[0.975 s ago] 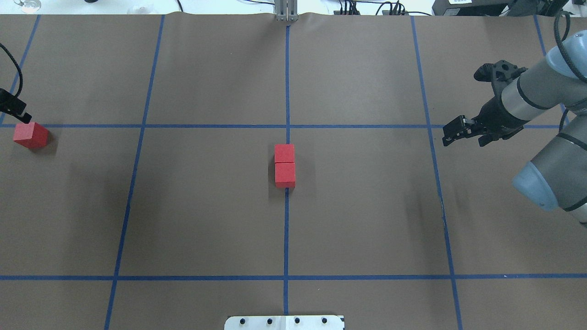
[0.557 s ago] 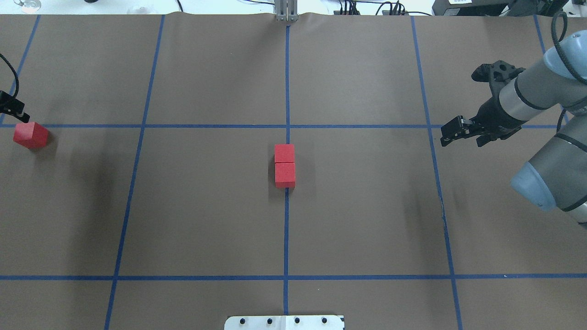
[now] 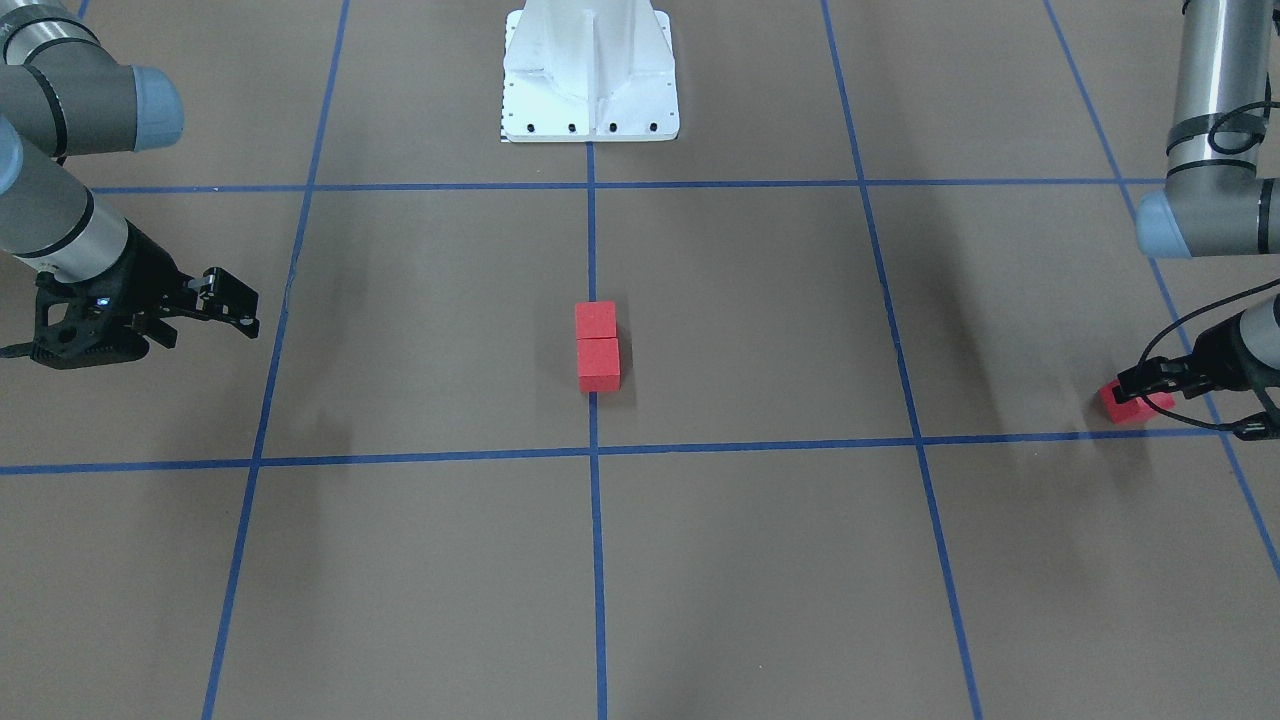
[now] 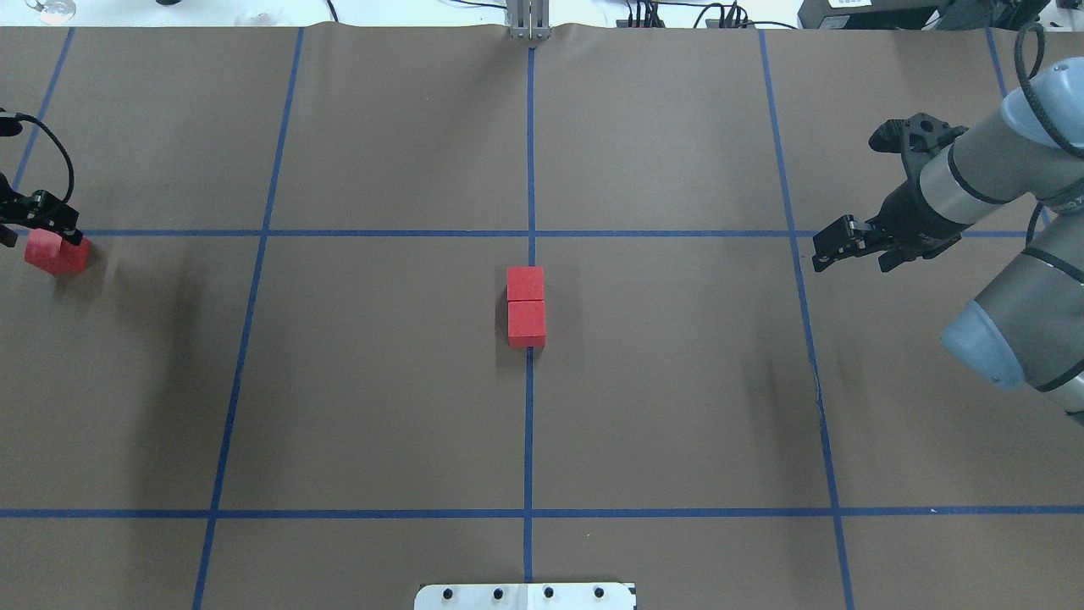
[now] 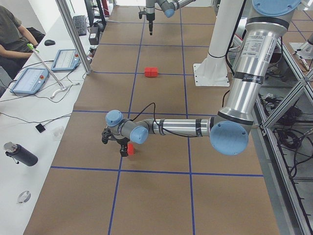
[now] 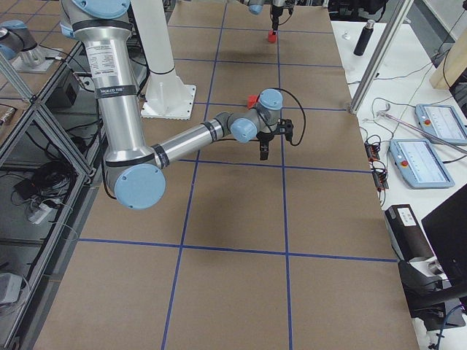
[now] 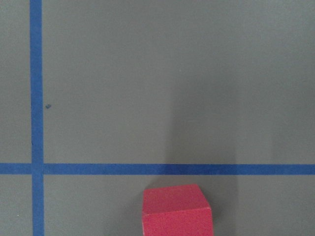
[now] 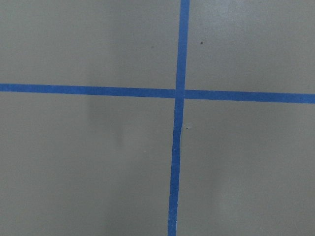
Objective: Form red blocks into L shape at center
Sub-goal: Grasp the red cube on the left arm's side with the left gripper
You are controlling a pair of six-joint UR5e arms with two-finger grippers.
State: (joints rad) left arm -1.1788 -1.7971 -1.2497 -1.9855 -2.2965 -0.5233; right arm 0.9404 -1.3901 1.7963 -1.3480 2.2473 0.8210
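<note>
Two red blocks touch in a line on the centre blue line; they also show in the front view. The third red block sits at the far left, just on the near side of a grid line, and fills the bottom edge of the left wrist view. My left gripper is low over this block with its fingers apart; it looks open. In the front view the left gripper overlaps the block. My right gripper is open and empty, hovering at the right.
The brown table carries a blue tape grid. The white robot base stands at the robot's side of the table. A side table with tablets, a bottle and a seated operator lies beyond the table's far side.
My left gripper has moved rightward in the overhead view and now overlaps the far-left block. My right gripper has barely moved. The blocks have not moved.
</note>
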